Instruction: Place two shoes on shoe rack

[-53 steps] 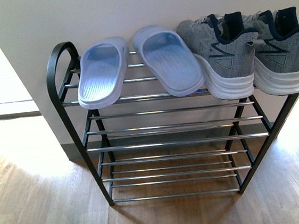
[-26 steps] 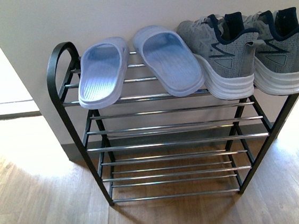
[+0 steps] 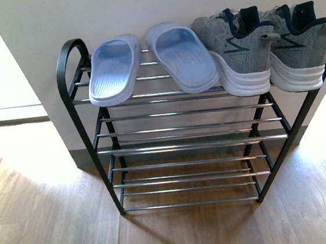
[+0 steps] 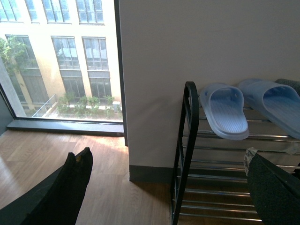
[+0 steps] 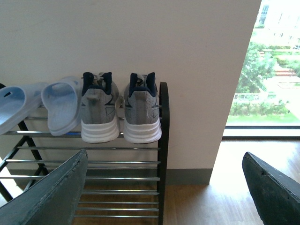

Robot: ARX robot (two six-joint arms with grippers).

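The shoe rack (image 3: 192, 145) stands against the wall, with black uprights and chrome rods. On its top shelf lie two pale blue slides (image 3: 111, 69) (image 3: 182, 56) at the left and two grey sneakers (image 3: 237, 50) (image 3: 297, 44) at the right. Neither gripper shows in the front view. My left gripper (image 4: 171, 176) is open and empty, back from the rack's left end (image 4: 187, 140); the slides (image 4: 225, 110) show above it. My right gripper (image 5: 168, 178) is open and empty, back from the rack's right end (image 5: 163, 140); the sneakers (image 5: 99, 110) (image 5: 142, 110) show heel-on.
The rack's lower shelves (image 3: 192, 177) hold nothing. Wood floor (image 3: 46, 227) lies in front. A pale wall (image 3: 168, 5) backs the rack, with bright floor-level windows (image 4: 61, 61) (image 5: 267, 70) on both sides.
The rack and shoes sit slightly higher and smaller in the front view than before, so the camera has drawn back a little. The shoes have not moved on the shelf.
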